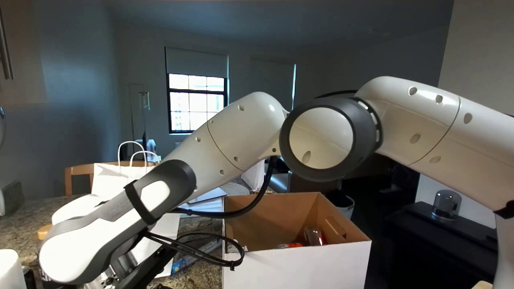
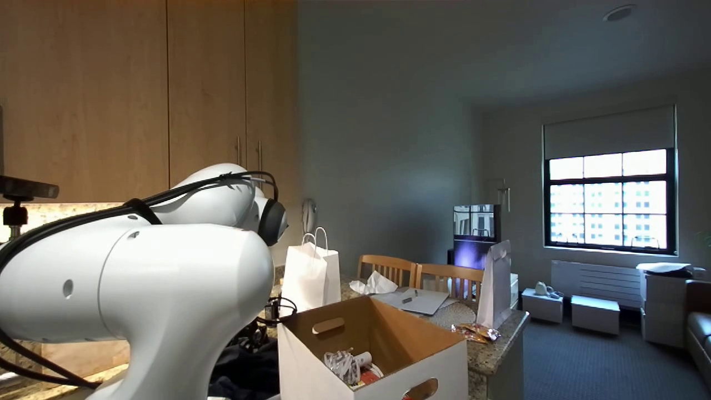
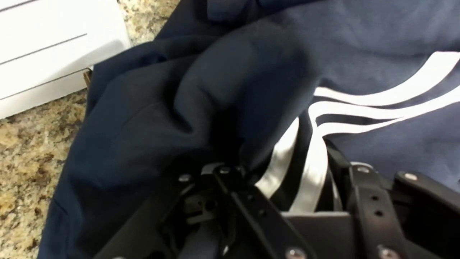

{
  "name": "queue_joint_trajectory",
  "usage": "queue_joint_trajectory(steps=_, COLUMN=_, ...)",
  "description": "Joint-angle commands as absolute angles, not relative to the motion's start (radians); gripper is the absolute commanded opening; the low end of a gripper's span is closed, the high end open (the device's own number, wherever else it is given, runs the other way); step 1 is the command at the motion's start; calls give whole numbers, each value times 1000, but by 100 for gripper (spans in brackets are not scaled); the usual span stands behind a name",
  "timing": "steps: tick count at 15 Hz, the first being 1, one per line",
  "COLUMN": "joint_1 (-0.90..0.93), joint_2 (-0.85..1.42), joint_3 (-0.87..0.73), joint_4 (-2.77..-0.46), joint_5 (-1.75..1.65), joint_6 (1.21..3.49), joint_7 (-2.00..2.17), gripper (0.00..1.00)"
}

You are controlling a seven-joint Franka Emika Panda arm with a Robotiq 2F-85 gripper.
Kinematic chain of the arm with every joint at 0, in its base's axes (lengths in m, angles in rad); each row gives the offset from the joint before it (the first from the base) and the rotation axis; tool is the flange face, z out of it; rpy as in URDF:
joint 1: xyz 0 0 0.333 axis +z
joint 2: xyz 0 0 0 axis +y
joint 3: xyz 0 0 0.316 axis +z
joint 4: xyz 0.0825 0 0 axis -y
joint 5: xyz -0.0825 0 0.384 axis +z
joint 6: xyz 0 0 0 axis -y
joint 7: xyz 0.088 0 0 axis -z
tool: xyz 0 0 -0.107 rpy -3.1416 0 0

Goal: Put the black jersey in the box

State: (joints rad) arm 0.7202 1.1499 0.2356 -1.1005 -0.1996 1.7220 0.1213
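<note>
The black jersey with white stripes lies bunched on the granite counter and fills most of the wrist view. It also shows as dark cloth behind the arm in an exterior view. My gripper is right over the jersey, its fingers spread apart with striped fabric rising between them. The fingertips are partly lost in dark cloth. The box is brown inside and white outside, open at the top, and stands beside the arm; it also shows in an exterior view. The fingertips are hidden in both exterior views.
The box holds a cable bundle and a clear container. A white paper bag with handles stands behind the box. A white object with dark lines lies beside the jersey. A tall pale bag stands near the counter edge.
</note>
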Motion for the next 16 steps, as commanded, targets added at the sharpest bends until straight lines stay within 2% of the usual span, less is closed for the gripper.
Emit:
queue_joint_trajectory(steps=1, joint_1=711, joint_2=1126, joint_3=253, joint_4=-1116, joint_5=-194, joint_6=1728, joint_7=92, gripper=28)
queue_joint_trajectory(steps=4, joint_1=702, joint_2=1107, joint_3=259, joint_4=-1134, joint_5=-190, joint_6=1750, joint_7=103, gripper=9)
queue_joint_trajectory(steps=8, joint_1=676, joint_2=1083, joint_3=289, joint_4=-1160, joint_5=-181, joint_6=1767, joint_7=67, gripper=4)
queue_joint_trajectory(steps=11, joint_1=700, joint_2=1028, joint_3=289, joint_4=-1182, joint_5=-216, joint_6=1771, joint_7=92, gripper=8)
queue_joint_trajectory(steps=16, joint_1=748, joint_2=831, joint_3=292, joint_4=-1281, joint_5=-295, joint_6=1725, joint_7=118, gripper=8)
